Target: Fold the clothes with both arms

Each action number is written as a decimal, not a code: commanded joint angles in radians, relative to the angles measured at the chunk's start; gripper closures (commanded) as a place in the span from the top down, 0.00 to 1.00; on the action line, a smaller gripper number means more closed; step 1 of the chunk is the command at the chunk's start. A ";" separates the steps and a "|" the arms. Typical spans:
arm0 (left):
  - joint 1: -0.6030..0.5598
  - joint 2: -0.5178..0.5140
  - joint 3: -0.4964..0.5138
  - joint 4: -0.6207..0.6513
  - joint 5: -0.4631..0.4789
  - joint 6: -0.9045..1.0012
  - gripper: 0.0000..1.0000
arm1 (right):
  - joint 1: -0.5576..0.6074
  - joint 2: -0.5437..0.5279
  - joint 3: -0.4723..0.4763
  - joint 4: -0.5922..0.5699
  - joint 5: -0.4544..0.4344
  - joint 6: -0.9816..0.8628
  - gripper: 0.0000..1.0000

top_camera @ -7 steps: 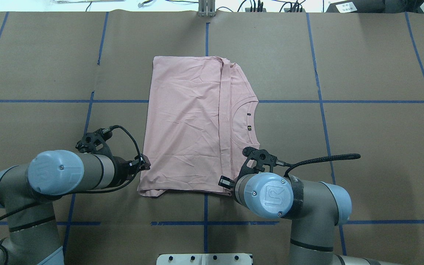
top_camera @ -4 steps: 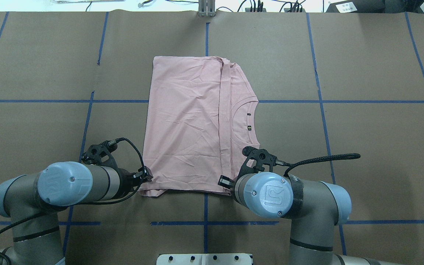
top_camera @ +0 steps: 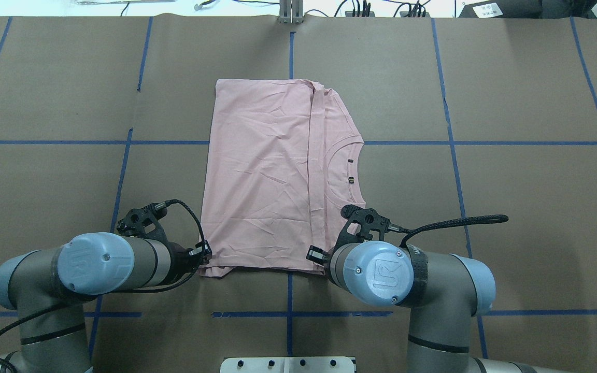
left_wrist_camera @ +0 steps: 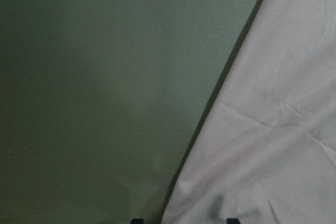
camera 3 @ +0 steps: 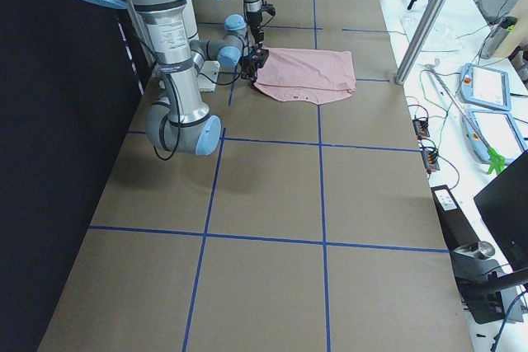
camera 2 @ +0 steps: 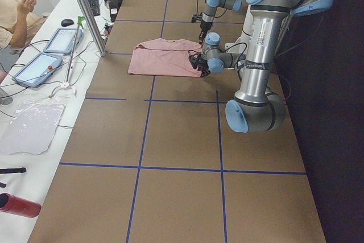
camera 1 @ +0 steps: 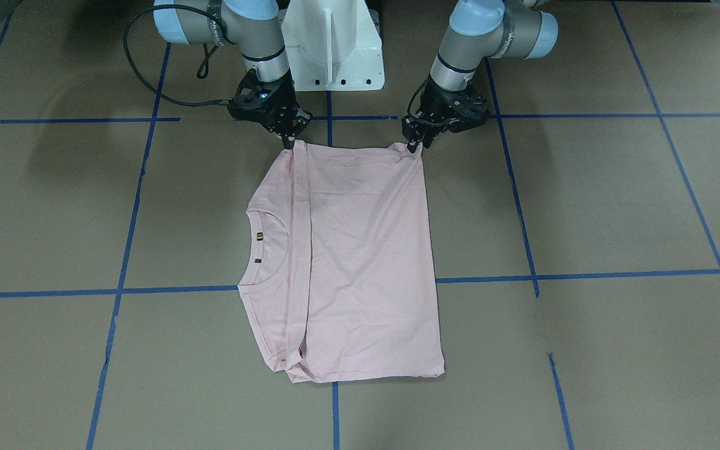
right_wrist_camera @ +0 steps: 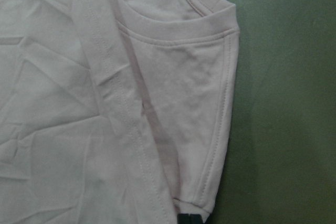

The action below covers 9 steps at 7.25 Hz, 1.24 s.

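Note:
The pale pink T-shirt point(top_camera: 267, 181) lies folded flat on the brown table, plain side up, with its collar point(top_camera: 347, 171) toward the right. My left gripper point(top_camera: 204, 255) is low at the shirt's near left corner. In the left wrist view its fingertips point(left_wrist_camera: 136, 220) stand apart, open, with the shirt's edge point(left_wrist_camera: 210, 145) between them. My right gripper point(top_camera: 316, 256) sits at the near right corner. In the right wrist view its dark tips point(right_wrist_camera: 190, 219) are together on the sleeve's hem point(right_wrist_camera: 210, 182), shut on it. In the front view both grippers point(camera 1: 418, 147) point(camera 1: 288, 142) touch the shirt's edge nearest the robot.
The white pedestal base point(camera 1: 332, 44) stands just behind the shirt's near edge. Blue tape lines point(top_camera: 449, 140) grid the table. A metal post point(top_camera: 290, 13) rises at the far edge. Beyond it, a person point(camera 2: 17, 21) sits by tablets point(camera 2: 62, 41).
My left arm has moved back toward the robot along the shirt's left edge, down to its near left corner. The right arm and the shirt have stayed put.

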<state>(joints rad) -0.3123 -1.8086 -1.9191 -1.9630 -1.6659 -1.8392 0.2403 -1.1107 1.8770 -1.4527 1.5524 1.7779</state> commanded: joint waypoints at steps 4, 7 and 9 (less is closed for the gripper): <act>0.015 -0.006 -0.061 0.056 0.000 0.002 0.00 | 0.007 -0.006 0.017 0.000 0.002 0.000 0.00; 0.013 -0.058 -0.158 0.159 -0.003 0.000 0.00 | 0.010 -0.043 0.085 -0.008 0.003 0.017 0.00; 0.015 -0.060 -0.266 0.231 -0.005 -0.029 0.00 | 0.011 -0.168 0.233 -0.011 0.006 0.056 0.00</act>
<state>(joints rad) -0.2986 -1.8635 -2.1140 -1.7842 -1.6693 -1.8538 0.2516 -1.2023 2.0198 -1.4613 1.5568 1.8067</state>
